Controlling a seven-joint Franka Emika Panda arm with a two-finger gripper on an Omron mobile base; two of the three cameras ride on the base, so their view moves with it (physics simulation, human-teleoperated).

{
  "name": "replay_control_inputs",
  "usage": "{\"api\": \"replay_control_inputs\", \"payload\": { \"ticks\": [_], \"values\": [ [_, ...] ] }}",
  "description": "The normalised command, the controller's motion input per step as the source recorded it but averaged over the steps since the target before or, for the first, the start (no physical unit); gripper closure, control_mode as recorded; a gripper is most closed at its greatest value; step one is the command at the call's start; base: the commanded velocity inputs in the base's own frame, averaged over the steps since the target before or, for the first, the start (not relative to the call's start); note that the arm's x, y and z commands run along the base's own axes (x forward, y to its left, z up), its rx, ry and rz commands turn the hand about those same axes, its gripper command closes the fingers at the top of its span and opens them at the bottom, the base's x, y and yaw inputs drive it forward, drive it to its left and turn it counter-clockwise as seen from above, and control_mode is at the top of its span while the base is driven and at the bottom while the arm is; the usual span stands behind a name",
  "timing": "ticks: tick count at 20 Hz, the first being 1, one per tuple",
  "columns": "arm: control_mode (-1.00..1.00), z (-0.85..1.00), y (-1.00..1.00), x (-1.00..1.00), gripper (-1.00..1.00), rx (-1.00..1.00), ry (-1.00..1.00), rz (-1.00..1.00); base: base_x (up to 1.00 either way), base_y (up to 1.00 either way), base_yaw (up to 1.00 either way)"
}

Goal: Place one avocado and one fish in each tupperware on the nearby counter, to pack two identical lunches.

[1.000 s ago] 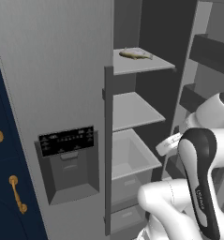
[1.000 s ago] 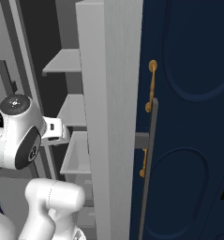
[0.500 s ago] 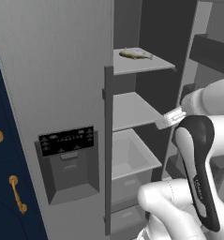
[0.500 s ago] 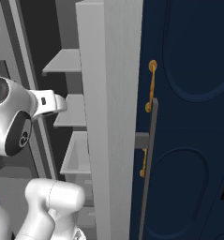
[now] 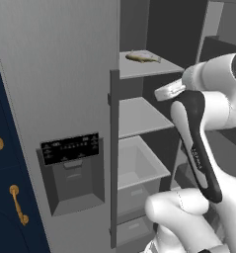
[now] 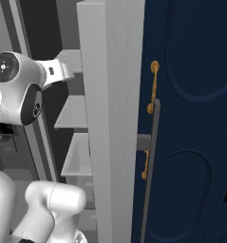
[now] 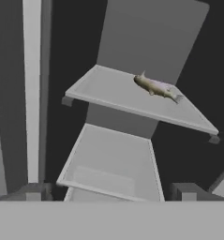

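No readable text, brand, number or sign is being shown in any of the views. Rows of small pale marks are being displayed on the dark control panel (image 5: 70, 147) of the dispenser set in the fridge door (image 5: 55, 89), but they are being rendered too small and blurred to be read. Faint marks are being shown along the dark forearm cover (image 5: 196, 153) of the arm, likewise illegible.
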Motion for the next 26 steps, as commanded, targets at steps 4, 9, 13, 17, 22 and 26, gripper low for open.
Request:
{"api": "replay_control_inputs", "payload": {
  "ticks": [4, 9, 13, 17, 22, 26],
  "values": [
    [-1.00, 0.43, -0.01, 0.73, -1.00, -0.01, 0.00, 0.00, 0.00, 0.00, 0.00],
    [-1.00, 0.06, -0.01, 0.63, -1.00, 0.00, 0.01, 0.00, 0.00, 0.00, 0.00],
    [-1.00, 0.00, -0.14, 0.73, -1.00, 0.00, 0.04, 0.00, 0.00, 0.00, 0.00],
    [-1.00, 0.00, -0.20, 0.87, -1.00, 0.00, 0.02, 0.00, 0.00, 0.00, 0.00],
    [-1.00, 0.00, -0.06, 0.85, -1.00, 0.00, 0.03, 0.00, 0.00, 0.00, 0.00],
    [-1.00, -0.06, 0.00, 0.87, -1.00, 0.00, 0.05, 0.00, 0.00, 0.00, 0.00]
  ]
}}
